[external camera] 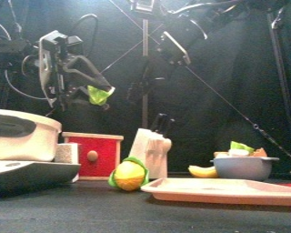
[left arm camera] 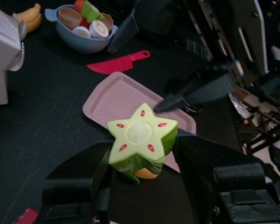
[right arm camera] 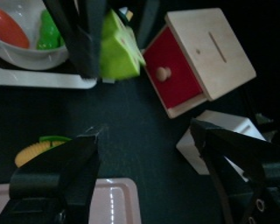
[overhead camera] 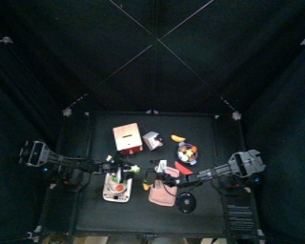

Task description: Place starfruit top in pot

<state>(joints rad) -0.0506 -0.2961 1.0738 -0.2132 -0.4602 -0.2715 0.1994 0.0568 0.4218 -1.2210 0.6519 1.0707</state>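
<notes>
The starfruit top [left arm camera: 140, 140], a green star-shaped slice, sits between my left gripper's [left arm camera: 140, 171] jaws, which are shut on it. In the front view it [external camera: 99, 95] hangs high in the air, to the right of and above the white pot [external camera: 21, 135]. In the top view my left gripper [overhead camera: 121, 171] is at the pot's [overhead camera: 108, 195] far edge. The pot [right arm camera: 14, 68] holds an orange and a green piece. My right gripper [right arm camera: 149, 171] is open and empty, facing the held starfruit top [right arm camera: 119, 48] from the right.
A red drawer box [external camera: 94, 153] and a white knife block [external camera: 151, 150] stand behind a yellow-green fruit piece [external camera: 130, 173]. A pink tray [external camera: 221, 189], a bowl of fruit [external camera: 245, 165], a banana [external camera: 204, 170] and a red toy knife [left arm camera: 119, 63] lie to the right.
</notes>
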